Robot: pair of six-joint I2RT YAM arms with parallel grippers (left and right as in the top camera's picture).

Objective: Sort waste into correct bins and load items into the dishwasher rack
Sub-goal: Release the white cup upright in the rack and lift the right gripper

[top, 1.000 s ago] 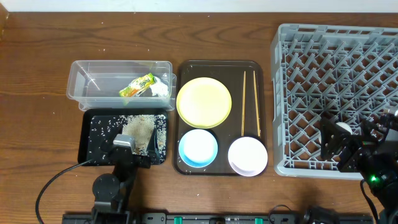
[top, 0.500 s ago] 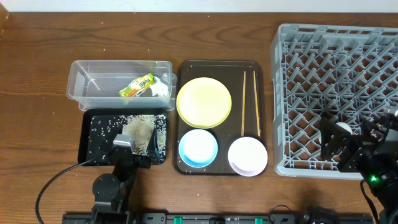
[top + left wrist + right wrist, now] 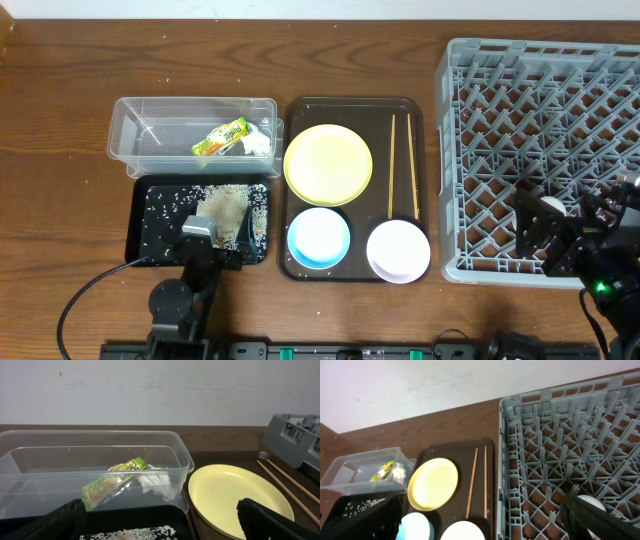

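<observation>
The plate is judged stiff, glazed and slippery, light yet breakable; it is best taken at its raised rim, one finger slid beneath the edge. The blue bowl and white bowl are likewise to be pinched at the rim. The chopsticks are thin, light and apt to roll, so a hold at mid-length is advised. The plate is round, pale yellow and bare; it lies far left on the brown tray, with the bowls nearer and the chopsticks to its right. The left gripper and right gripper are seen spread wide, nothing held. A white cup sits in the rack, at the right.
</observation>
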